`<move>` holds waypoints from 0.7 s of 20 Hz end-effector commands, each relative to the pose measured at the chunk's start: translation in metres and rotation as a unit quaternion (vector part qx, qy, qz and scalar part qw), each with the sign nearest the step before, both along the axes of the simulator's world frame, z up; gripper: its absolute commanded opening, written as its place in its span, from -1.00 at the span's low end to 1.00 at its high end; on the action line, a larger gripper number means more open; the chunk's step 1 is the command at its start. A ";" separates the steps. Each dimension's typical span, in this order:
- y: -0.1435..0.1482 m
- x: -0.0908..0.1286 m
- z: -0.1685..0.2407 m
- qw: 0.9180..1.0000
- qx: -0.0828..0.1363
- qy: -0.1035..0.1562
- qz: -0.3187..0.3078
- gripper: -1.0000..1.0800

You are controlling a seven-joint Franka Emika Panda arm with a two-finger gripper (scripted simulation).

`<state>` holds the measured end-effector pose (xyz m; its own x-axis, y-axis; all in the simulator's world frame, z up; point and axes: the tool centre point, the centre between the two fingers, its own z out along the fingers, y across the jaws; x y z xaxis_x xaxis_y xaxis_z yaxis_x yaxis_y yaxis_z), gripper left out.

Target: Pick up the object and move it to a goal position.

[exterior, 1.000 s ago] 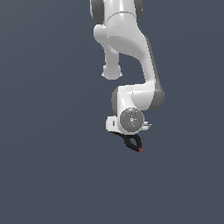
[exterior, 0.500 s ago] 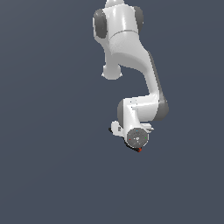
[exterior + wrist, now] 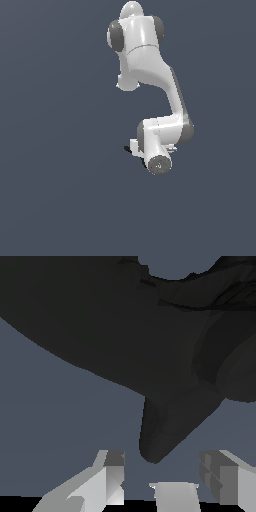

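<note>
Two pale fingers point(image 3: 107, 476) of my hand point(image 3: 162, 478) stand apart, released, straddling the small black spring clamp point(image 3: 165, 421). I judge closing off-centre could pinch one thin handle and flick it away.

Plain slate-blue ground point(image 3: 55, 200) — flat, unmarked, uniform in colour, filling the exterior view

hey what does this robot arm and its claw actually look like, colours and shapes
The arm is glossy white, built of rounded, tube-like links with dark grey bands at the joints. One link ends in a flat grey disc cap. In the wrist view the claw has two blocky, squared fingers shaded light to dark grey. No cables show.
</note>
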<state>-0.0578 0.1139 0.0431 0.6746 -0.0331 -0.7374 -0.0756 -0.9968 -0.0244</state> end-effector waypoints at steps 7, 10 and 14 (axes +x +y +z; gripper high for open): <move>0.001 -0.003 -0.002 1.000 0.000 0.006 0.000 0.23; 0.002 -0.006 -0.004 1.000 0.000 0.006 0.000 0.23; 0.002 -0.014 -0.011 1.000 0.000 0.006 0.000 0.23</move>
